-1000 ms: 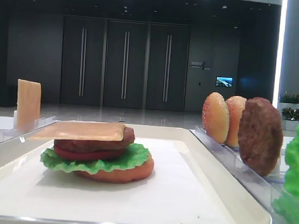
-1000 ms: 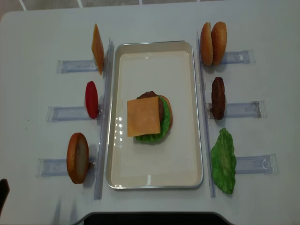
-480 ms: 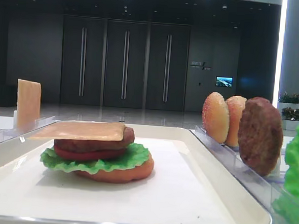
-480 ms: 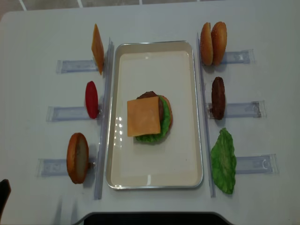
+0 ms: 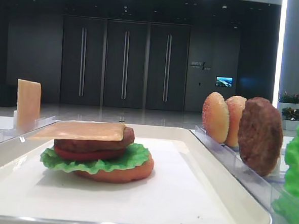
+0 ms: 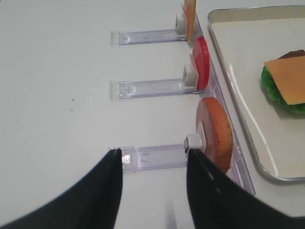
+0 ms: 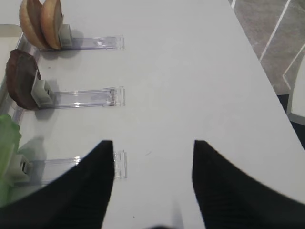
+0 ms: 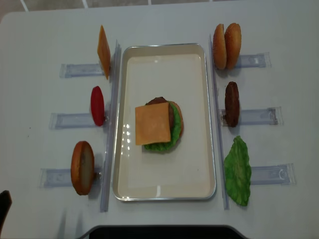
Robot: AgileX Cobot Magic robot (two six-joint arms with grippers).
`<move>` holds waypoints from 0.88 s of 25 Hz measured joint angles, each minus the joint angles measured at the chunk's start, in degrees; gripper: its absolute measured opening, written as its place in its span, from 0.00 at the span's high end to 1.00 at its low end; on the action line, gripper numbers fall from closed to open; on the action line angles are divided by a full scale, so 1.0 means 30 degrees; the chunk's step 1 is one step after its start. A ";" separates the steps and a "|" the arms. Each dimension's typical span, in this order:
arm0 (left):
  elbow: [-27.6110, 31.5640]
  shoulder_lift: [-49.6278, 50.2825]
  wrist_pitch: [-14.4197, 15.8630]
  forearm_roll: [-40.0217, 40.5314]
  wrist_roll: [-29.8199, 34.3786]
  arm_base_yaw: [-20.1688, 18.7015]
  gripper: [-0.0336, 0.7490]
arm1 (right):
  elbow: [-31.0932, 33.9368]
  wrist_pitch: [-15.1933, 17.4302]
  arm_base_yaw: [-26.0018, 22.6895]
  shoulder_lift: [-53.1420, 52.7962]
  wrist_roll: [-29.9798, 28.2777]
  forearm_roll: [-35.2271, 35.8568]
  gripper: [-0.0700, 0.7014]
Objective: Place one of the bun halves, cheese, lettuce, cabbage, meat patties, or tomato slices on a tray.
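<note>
Tray point(image 8: 164, 189): one, cream-white, at table centre, lying between the two grippers' stations.

Stack on tray: one. From the bottom, one bun half point(image 5: 120, 173), one lettuce leaf point(image 5: 98, 162), one tomato slice point(image 5: 88, 153), one meat patty point(image 5: 94, 143), and one cheese slice point(image 8: 152, 123) flat on top, overhanging to the left.

Left gripper point(image 6: 152, 164): fingers point(image 6: 102, 186) dark and spread apart, nothing between them. In the gap lies the end of the nearest clear rack point(image 6: 152, 157).
- Just beyond the right finger: one bun half standing on edge point(image 6: 215, 133).
- Farther ahead: one upright tomato slice point(image 6: 201, 63).
- Farthest: one upright cheese slice point(image 6: 189, 16).
- Tray and stack lie ahead and to the right of the fingers.

Right gripper point(image 7: 153, 157): fingers point(image 7: 88, 183) dark and parted, nothing held, bare table point(image 7: 190, 71) in the gap.
- Left of the left finger: one loose lettuce leaf point(image 7: 8, 143), at the picture's edge.
- Ahead and left: one upright meat patty point(image 7: 20, 78).
- Farthest ahead and left: two bun halves standing together point(image 7: 40, 21).

Clear racks: six, three to each side of the tray.

Totals: bun halves four, cheese two, lettuce two, patties two, tomato two.
</note>
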 joint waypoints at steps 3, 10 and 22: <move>0.0000 0.0000 0.0000 0.0000 0.0000 0.0000 0.52 | 0.0000 0.0000 0.0000 0.0000 0.0000 0.0000 0.44; 0.0000 0.0000 0.0000 -0.0016 0.0000 0.0293 0.52 | 0.0000 0.0000 0.0000 0.0000 0.0000 0.0000 0.44; 0.0000 0.0000 0.0000 -0.0016 0.0000 0.0316 0.52 | 0.0000 0.0000 0.0000 0.0000 0.0000 0.0000 0.44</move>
